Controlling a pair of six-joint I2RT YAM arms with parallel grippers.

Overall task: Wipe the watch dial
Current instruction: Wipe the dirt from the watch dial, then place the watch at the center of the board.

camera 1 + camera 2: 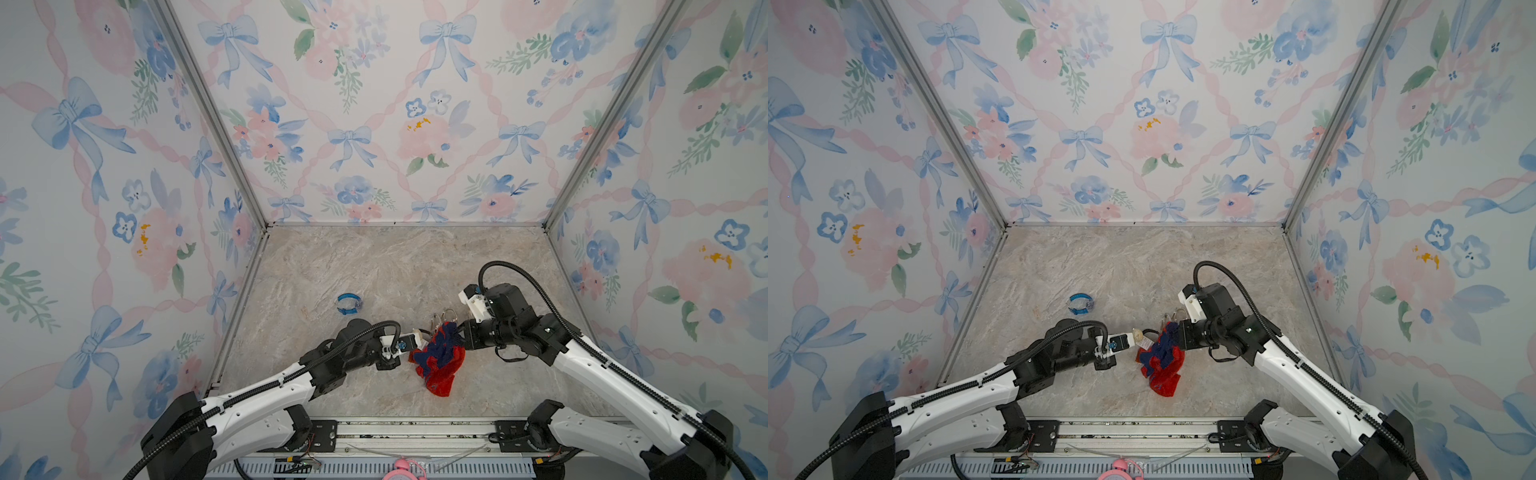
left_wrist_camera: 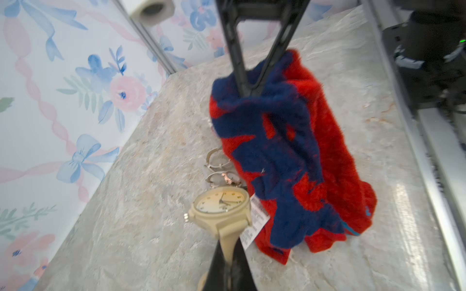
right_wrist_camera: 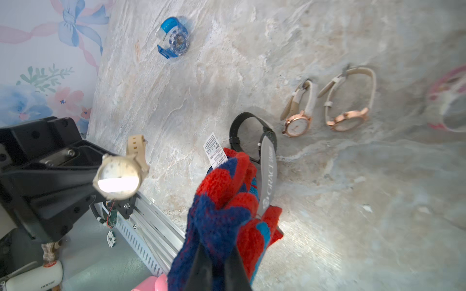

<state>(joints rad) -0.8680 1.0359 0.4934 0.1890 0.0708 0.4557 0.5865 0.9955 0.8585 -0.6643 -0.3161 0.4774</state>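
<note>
– Left gripper (image 2: 227,257) is clamped on the beige watch (image 2: 222,216) by its strap, held above the table (image 2: 126,201) near the front, middle. Right gripper (image 3: 218,252) pinches the red-and-blue cloth (image 3: 222,201).
– Cloth hangs just right of the dial (image 2: 220,202), seemingly not on it. I'd hold the watch steady, sweep a thick fold across the glass. Containers?
– None visible; spare watches (image 3: 297,123) lie loose.
</note>
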